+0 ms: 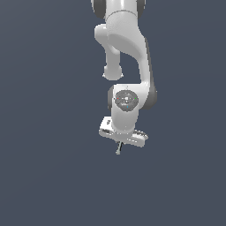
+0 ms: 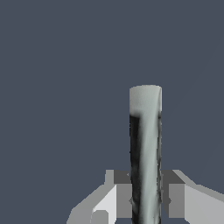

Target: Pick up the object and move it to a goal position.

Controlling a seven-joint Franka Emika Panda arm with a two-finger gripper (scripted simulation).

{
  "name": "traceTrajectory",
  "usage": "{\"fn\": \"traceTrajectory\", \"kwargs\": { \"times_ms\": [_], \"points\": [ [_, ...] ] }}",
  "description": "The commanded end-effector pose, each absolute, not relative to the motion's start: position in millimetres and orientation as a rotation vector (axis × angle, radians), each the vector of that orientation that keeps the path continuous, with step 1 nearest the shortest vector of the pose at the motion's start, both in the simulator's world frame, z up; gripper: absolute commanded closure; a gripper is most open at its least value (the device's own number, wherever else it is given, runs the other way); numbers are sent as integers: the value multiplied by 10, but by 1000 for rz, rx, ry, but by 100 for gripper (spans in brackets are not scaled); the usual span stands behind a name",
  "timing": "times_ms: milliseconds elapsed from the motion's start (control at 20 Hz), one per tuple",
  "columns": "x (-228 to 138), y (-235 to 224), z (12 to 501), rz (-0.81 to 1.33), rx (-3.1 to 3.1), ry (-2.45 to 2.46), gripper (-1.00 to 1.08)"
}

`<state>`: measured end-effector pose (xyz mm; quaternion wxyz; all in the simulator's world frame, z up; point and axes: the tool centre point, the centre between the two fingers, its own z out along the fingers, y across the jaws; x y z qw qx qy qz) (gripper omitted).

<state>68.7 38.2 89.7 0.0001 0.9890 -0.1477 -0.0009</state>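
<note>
In the wrist view the object (image 2: pixel 145 148) is a thin grey rod with a darker streak along one side, standing up between my two fingers. My gripper (image 2: pixel 145 201) is shut on it, one pad (image 2: pixel 124 200) pressed against each side. The exterior view shows the white arm reaching down the middle of the picture, with the gripper (image 1: pixel 119 145) at its lower end. A short piece of the rod (image 1: pixel 118 149) pokes out below the fingers, hanging above the floor.
A plain dark grey-blue floor (image 1: pixel 48 176) fills both views. No other thing shows on it.
</note>
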Motion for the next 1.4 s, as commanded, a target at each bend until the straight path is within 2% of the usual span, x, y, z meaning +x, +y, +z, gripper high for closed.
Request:
{"fn": "traceTrajectory", "kwargs": {
  "times_ms": [0, 750, 1050, 1350],
  "points": [
    [667, 393, 1171, 0, 3107, -464, 108],
    [568, 464, 2784, 0, 3107, -465, 108],
    [564, 480, 3105, 0, 3107, -465, 108],
    [566, 485, 3207, 0, 3107, -465, 108]
  ]
}}
